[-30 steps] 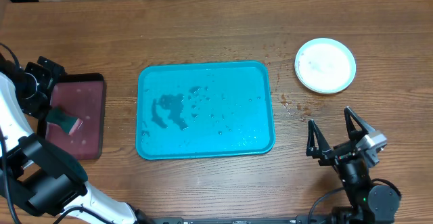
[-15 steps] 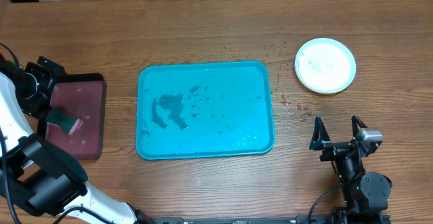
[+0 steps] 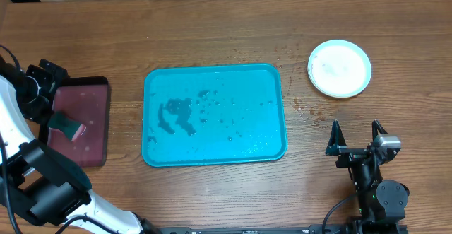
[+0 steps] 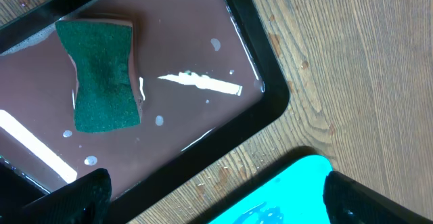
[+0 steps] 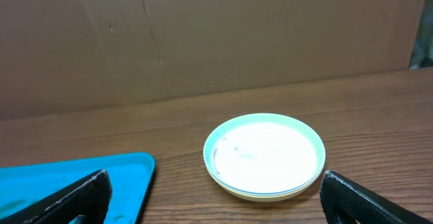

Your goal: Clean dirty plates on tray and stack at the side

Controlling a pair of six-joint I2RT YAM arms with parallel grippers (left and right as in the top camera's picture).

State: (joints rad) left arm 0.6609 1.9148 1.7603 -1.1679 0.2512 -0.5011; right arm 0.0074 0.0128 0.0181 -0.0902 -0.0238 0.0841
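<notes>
The turquoise tray (image 3: 215, 114) lies mid-table, wet with droplets and holding no plates; a corner shows in the left wrist view (image 4: 284, 197) and the right wrist view (image 5: 74, 176). The plates (image 3: 340, 68) stand in one stack at the far right, white on top with mint and yellow-green rims beneath, also in the right wrist view (image 5: 265, 155). My right gripper (image 3: 359, 144) is open and empty, near the front edge, short of the stack. My left gripper (image 4: 213, 200) is open and empty over the maroon tray's edge.
A black-rimmed maroon tray (image 3: 92, 121) at the left holds a green sponge (image 3: 65, 125), also seen in the left wrist view (image 4: 101, 75). Water drops dot the wood between the turquoise tray and the plates. A cardboard wall (image 5: 203, 34) stands behind the table.
My right gripper has swung from a tilted pose to square and come down a little. The left arm, the tray and the plates have not moved.
</notes>
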